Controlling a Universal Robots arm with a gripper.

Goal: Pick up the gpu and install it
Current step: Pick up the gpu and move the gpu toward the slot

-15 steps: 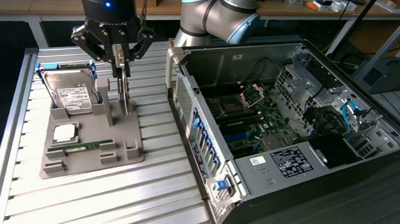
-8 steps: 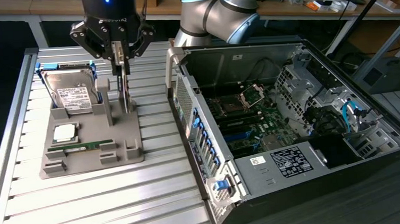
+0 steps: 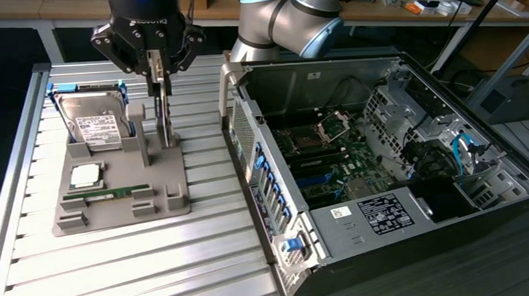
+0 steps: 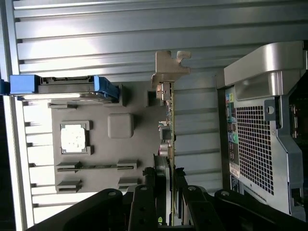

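Note:
The gpu point(image 3: 162, 119) stands on edge, upright, at the rear of a grey holder tray point(image 3: 124, 207) on the slatted table. It looks like a thin dark blade. My gripper point(image 3: 157, 76) hangs straight above it, its fingers down on either side of the card's top edge. In the wrist view the gpu point(image 4: 167, 120) runs edge-on away from the gripper point(image 4: 166, 187), ending in a pale metal bracket point(image 4: 168, 67). The black fingers point(image 4: 144, 197) press against both faces of the card. Its lower edge still reaches the holder tray point(image 4: 134, 106).
The tray also carries a silver hard drive point(image 3: 98, 122) in a blue frame, a processor chip point(image 3: 85, 174) and a green memory stick point(image 3: 106, 193). An open computer case point(image 3: 363, 157) lies at the exterior view's right, motherboard point(image 3: 327, 152) exposed. Its perforated wall point(image 4: 264, 130) stands close beside the card.

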